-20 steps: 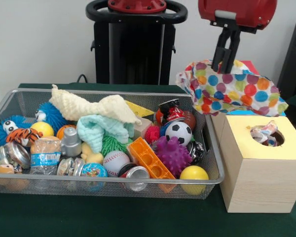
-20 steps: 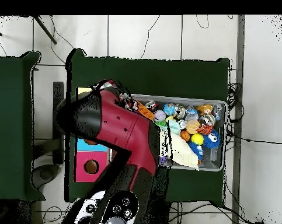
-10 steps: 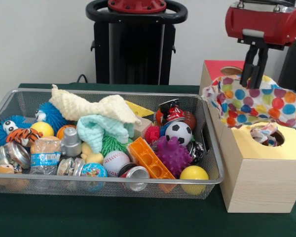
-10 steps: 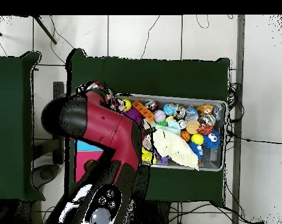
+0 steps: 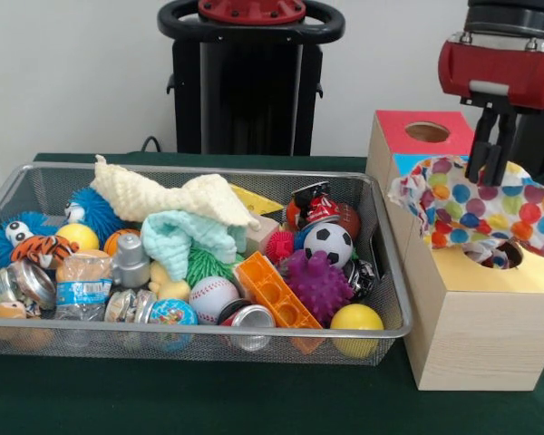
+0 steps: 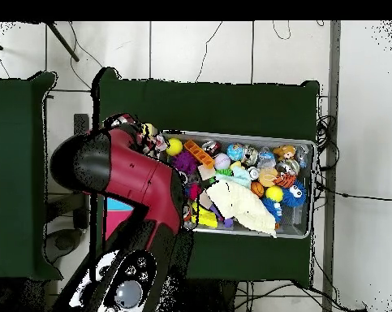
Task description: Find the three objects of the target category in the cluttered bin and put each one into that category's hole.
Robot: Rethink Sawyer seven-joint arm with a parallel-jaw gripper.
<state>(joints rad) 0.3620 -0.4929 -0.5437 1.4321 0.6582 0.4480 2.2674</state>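
In the front view my gripper (image 5: 492,172) hangs over the wooden box (image 5: 476,335) to the right of the bin, shut on a polka-dot cloth (image 5: 462,213). The cloth droops over the yellow top's round hole (image 5: 506,255), where a bit of another patterned cloth shows. A cream cloth (image 5: 177,195) and a mint cloth (image 5: 192,237) lie on the toys in the wire bin (image 5: 208,334). In the overhead view the red arm (image 6: 126,175) covers the box and the gripper; the cream cloth (image 6: 241,207) and the bin (image 6: 313,187) show.
Behind the yellow section the box has a blue strip and a red top with its own hole (image 5: 427,132). The bin holds several balls, cans, a soccer ball (image 5: 328,243), an orange brick (image 5: 276,292) and a purple spiky ball (image 5: 319,285).
The gripper has carried the polka-dot cloth to the right, from the bin's right end to above the yellow hole, and a little lower. The bin's contents have not moved.
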